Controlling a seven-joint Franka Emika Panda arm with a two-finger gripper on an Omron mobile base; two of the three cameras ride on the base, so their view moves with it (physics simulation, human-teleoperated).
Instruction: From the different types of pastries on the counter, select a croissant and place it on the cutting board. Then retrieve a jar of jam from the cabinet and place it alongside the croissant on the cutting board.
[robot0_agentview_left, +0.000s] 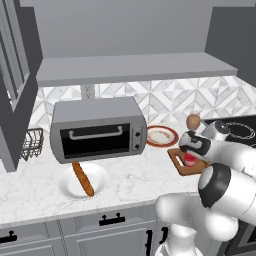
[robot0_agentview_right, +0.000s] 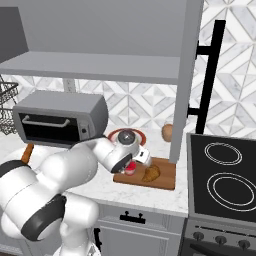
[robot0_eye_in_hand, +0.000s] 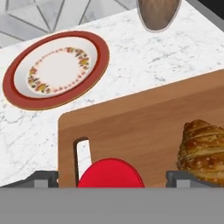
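Gripper (robot0_eye_in_hand: 111, 177) over the handle end of the cutting board (robot0_eye_in_hand: 144, 122), pointing down. Jar of jam (robot0_eye_in_hand: 111, 173) sits between the two finger tips (robot0_eye_in_hand: 43, 179), red lid right under the hand; tips spread either side of the lid, a little wider than it, contact not visible, so cannot tell whether it grips the jar or has let go. Jar stands on the board just beside the handle hole. Croissant (robot0_eye_in_hand: 203, 151) on the board off one side of the hand, near the jar but apart from it. Beyond the fingers, past the board edge, the round red-rimmed plate (robot0_eye_in_hand: 56, 69) lies on the marble counter (robot0_eye_in_hand: 144, 57); a brown egg-shaped thing (robot0_eye_in_hand: 157, 12) further out, partly cut off.

Right base view: gripper (robot0_agentview_right: 134, 161) low over the board (robot0_agentview_right: 165, 175), jar (robot0_agentview_right: 130, 169) under it, croissant (robot0_agentview_right: 150, 173) just beside. Left base view: jar (robot0_agentview_left: 190, 158) red under the hand (robot0_agentview_left: 192, 150), board (robot0_agentview_left: 182, 162) mostly hidden by the arm. Baguette (robot0_agentview_left: 83, 178) on a white plate (robot0_agentview_left: 67, 187) well away from the hand, in front of the toaster oven (robot0_agentview_left: 97, 129). Cabinet (robot0_agentview_left: 135, 67) ledge high above the hand
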